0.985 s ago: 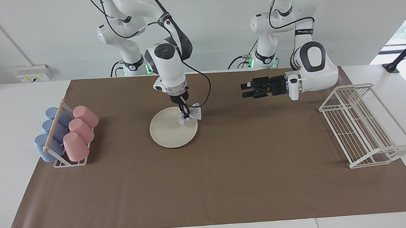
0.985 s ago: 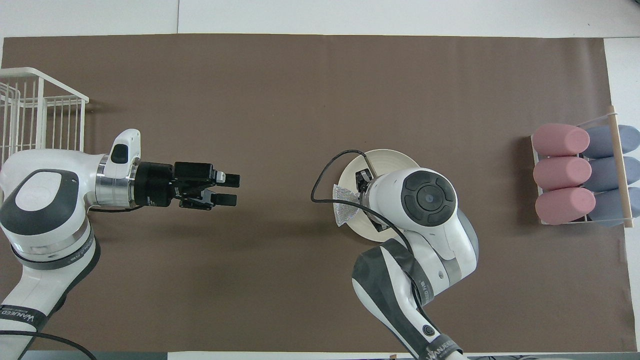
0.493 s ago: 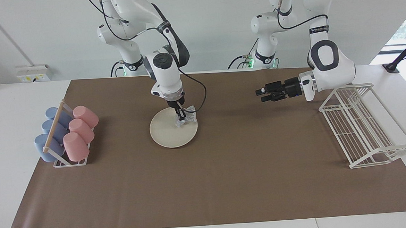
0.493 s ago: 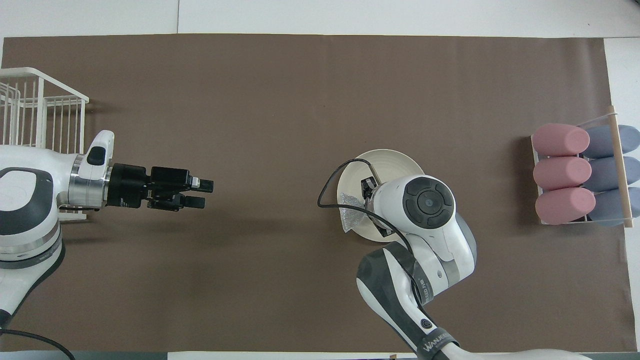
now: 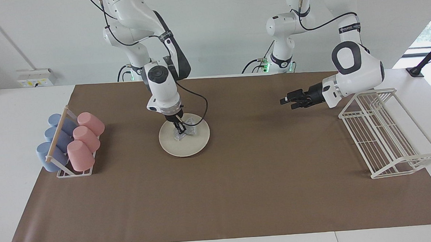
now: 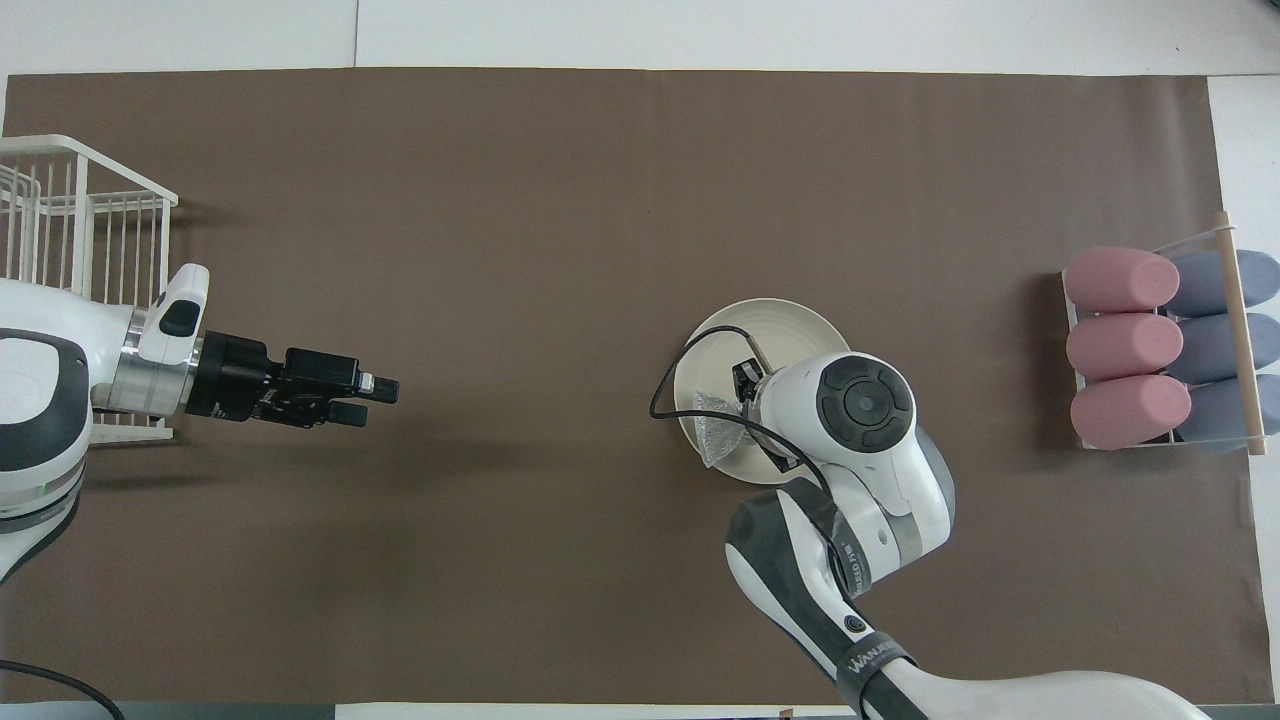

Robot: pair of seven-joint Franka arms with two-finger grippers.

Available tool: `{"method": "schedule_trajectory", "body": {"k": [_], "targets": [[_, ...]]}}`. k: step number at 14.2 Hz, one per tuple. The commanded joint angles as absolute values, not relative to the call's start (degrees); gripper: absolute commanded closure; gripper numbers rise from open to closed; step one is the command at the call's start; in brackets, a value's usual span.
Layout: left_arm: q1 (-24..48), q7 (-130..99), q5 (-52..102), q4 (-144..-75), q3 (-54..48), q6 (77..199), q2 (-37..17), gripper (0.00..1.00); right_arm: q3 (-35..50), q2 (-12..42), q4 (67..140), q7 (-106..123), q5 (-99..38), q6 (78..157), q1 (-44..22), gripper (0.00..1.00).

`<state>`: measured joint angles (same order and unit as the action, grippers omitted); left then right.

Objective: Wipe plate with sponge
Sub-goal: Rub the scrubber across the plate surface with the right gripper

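Plate (image 5: 184, 144), round and cream-white, lies on the brown mat (image 5: 219, 194) just left of centre in the facing view. On it rests the sponge (image 5: 187, 130), a small silvery mesh pad, at the plate's upper part in that view. The right gripper (image 5: 181, 129) points straight down with its fingers pinched on the sponge, pressing it onto the plate. In the overhead view the sponge (image 6: 718, 438) peeks out at the left of that arm's wrist.

At the facing view's left edge, a small rack (image 5: 74, 172) holds six cups lying on their sides: three pink cups (image 5: 85, 140) and three blue cups (image 5: 54, 138).

At the right, a white wire basket (image 5: 386, 134) stands on the mat. The left gripper (image 5: 287, 102) hangs in the air beside the basket over bare mat, its fingers spread apart, holding nothing.
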<state>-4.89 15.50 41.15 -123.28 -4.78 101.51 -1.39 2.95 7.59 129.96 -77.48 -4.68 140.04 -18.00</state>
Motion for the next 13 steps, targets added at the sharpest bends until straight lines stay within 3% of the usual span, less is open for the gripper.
{"method": "schedule_trajectory", "body": {"k": [1,4,9,13], "targets": [[-4.83,13.54,38.67,-122.78,-5.1,102.57,-0.7,0.0,3.6,7.12,131.75,-73.39,-4.92,141.33,-16.17,1.0],[-4.31,11.69,38.67,-122.7,-5.19,103.62,-0.79,0.0,3.69,7.12,131.75,-75.22,-4.92,141.77,-17.04,1.0],[-4.31,11.6,38.67,-122.78,-5.19,104.76,-0.88,0.0,3.78,7.29,131.66,-93.04,-5.8,144.84,-24.24,1.0],[-4.31,11.51,38.67,-122.78,-5.19,104.94,-1.05,0.0,3.69,7.38,131.57,-95.19,-5.8,145.63,-24.97,1.0]]}}
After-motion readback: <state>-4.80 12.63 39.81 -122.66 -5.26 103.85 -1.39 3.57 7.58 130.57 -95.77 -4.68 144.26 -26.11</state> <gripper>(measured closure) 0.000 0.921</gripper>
